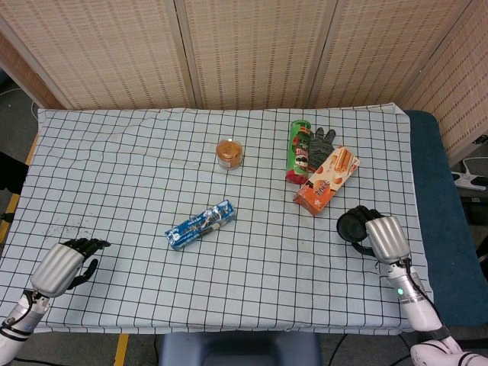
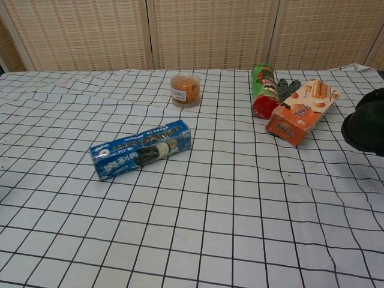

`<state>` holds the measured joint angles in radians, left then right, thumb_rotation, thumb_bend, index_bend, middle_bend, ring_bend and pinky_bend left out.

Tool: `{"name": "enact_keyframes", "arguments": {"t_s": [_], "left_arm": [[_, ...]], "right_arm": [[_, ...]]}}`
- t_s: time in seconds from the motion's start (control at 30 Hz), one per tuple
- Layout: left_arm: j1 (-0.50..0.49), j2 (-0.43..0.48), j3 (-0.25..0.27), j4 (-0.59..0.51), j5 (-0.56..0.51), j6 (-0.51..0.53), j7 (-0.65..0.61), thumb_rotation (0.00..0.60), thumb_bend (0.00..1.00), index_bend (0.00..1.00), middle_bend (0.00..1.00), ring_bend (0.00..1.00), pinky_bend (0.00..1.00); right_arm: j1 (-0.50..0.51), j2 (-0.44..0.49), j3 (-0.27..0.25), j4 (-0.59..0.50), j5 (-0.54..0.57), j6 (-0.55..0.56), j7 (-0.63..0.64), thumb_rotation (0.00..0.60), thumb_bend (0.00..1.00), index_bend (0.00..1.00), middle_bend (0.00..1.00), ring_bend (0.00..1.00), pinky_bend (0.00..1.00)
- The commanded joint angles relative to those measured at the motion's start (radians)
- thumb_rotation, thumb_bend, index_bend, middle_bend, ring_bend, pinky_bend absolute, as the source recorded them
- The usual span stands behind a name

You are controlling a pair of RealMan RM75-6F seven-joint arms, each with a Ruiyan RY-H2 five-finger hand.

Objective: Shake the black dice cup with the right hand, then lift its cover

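The black dice cup (image 1: 352, 225) is held in the air over the right side of the table, near the front, with its cover on. My right hand (image 1: 383, 238) is beside it on the right, and its dark fingers wrap around the cup's body. The chest view shows the cup (image 2: 366, 125) as a dark shape cut off by the right edge, and there I cannot tell the fingers from the cup. My left hand (image 1: 67, 265) hovers over the front left corner of the checked cloth, fingers loosely apart and holding nothing. It does not show in the chest view.
An orange snack box (image 1: 326, 181) lies just behind the cup, next to a green chip tube (image 1: 299, 151) and a dark glove (image 1: 322, 139). A blue wrapped packet (image 1: 200, 225) lies mid-table, and a small amber jar (image 1: 229, 154) stands further back. The table's right edge (image 1: 415, 229) is close to the cup.
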<state>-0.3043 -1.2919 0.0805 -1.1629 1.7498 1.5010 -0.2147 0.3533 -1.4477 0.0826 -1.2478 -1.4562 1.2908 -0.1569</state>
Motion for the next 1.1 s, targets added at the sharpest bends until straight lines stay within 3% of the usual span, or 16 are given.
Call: {"name": "enact_keyframes", "arguments": {"t_s": [0.03,0.17,0.3,0.43,0.6,0.7,1.0,1.1], "left_arm": [[0.000,0.000,-0.002,0.000,-0.004,-0.003,-0.004,0.600,0.58,0.30,0.39,0.43,0.62],[-0.001,-0.001,0.000,0.001,-0.001,-0.004,0.002,0.600,0.58,0.31,0.39,0.43,0.62],[-0.001,-0.001,0.002,-0.002,0.004,-0.004,0.008,0.600,0.58,0.31,0.39,0.43,0.62],[-0.001,0.000,0.001,-0.003,0.000,-0.005,0.005,0.600,0.58,0.31,0.39,0.43,0.62],[0.000,0.000,-0.002,0.000,-0.003,-0.003,-0.001,0.600,0.58,0.31,0.39,0.43,0.62],[-0.002,0.000,-0.002,-0.001,-0.004,-0.006,-0.005,0.600,0.58,0.31,0.39,0.43,0.62],[-0.002,-0.001,0.000,-0.001,0.000,-0.007,0.003,0.600,0.58,0.31,0.39,0.43,0.62],[-0.003,-0.001,0.000,-0.002,-0.003,-0.011,0.003,0.600,0.58,0.31,0.39,0.43,0.62]], "right_arm": [[0.010,0.034,0.029,-0.134,0.026,-0.035,-0.079,0.600,0.34,0.61,0.49,0.40,0.71],[0.024,0.090,0.037,-0.346,-0.067,0.027,-0.060,0.600,0.34,0.61,0.49,0.40,0.71],[0.029,0.122,0.038,-0.453,-0.102,0.042,-0.068,0.600,0.34,0.61,0.49,0.41,0.71],[0.024,0.122,0.024,-0.413,-0.005,-0.025,-0.156,0.600,0.34,0.61,0.50,0.41,0.72],[0.020,0.072,0.007,-0.247,0.203,-0.138,-0.337,0.600,0.34,0.61,0.50,0.41,0.72],[0.025,0.049,0.013,-0.220,0.252,-0.159,-0.363,0.600,0.34,0.62,0.50,0.42,0.73],[0.045,0.112,0.031,-0.501,-0.005,-0.021,-0.235,0.600,0.33,0.61,0.50,0.42,0.73],[0.043,0.135,0.025,-0.546,-0.061,0.005,-0.202,0.600,0.34,0.61,0.50,0.42,0.73]]}}
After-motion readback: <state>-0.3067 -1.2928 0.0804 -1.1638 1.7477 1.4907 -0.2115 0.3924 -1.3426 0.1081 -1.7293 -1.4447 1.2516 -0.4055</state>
